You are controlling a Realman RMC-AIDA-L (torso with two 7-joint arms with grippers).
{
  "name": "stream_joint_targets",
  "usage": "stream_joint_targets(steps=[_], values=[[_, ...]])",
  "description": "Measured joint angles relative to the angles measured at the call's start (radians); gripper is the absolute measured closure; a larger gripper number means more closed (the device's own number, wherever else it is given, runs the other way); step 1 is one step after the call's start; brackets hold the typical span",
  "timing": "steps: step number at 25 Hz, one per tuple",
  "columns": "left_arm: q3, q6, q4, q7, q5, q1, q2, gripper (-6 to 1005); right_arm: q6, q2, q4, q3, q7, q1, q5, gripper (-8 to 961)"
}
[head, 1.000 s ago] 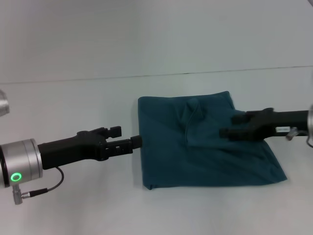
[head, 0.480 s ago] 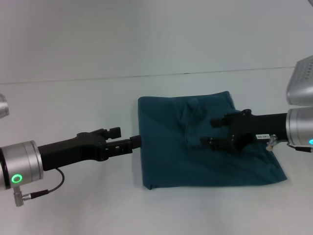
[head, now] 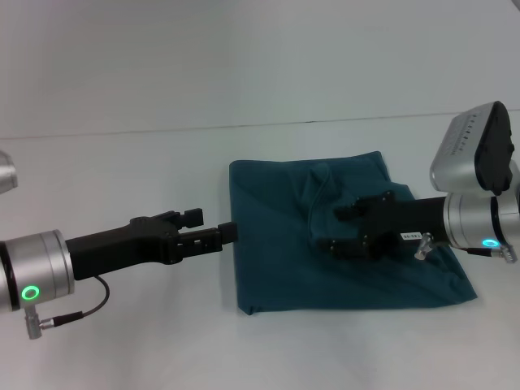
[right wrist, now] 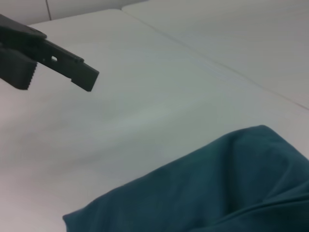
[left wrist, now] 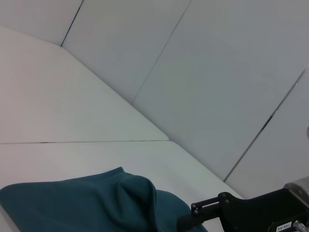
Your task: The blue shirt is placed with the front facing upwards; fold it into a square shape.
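Right gripper [head: 337, 230] over blue shirt [head: 276, 260]

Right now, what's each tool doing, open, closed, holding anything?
Left tool: open, empty, at the blue shirt's left edge.
Right tool: open, empty, above the shirt's raised fold.

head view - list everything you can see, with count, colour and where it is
shirt: one, dark teal-blue, folded to a rough square, mid-table, a raised crease near its far edge
table: one, white, under everything, a thin seam running across it beyond the shirt
left gripper: one, black, tip at the shirt's left edge
right gripper: one, black, open, over the shirt's right half beside the crease
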Motion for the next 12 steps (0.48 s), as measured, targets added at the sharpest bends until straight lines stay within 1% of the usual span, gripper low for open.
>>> stream_joint_targets(steps=[6,10,12], values=[[0.0,0.0,0.0,-0.001,-0.001,-0.001,0.0,66,0.047,-0.001,0.0,-0.033,0.002,-0.002,0.01,277],[0.0,0.0,0.0,-0.002,-0.002,-0.001,0.0,66,0.09,-0.001,0.0,-0.073,0.015,-0.001,0.01,279],[0.0,0.0,0.0,-0.002,-0.002,-0.001,0.0,65,0.098,-0.002,0.0,-0.087,0.016,0.0,0.008,367]])
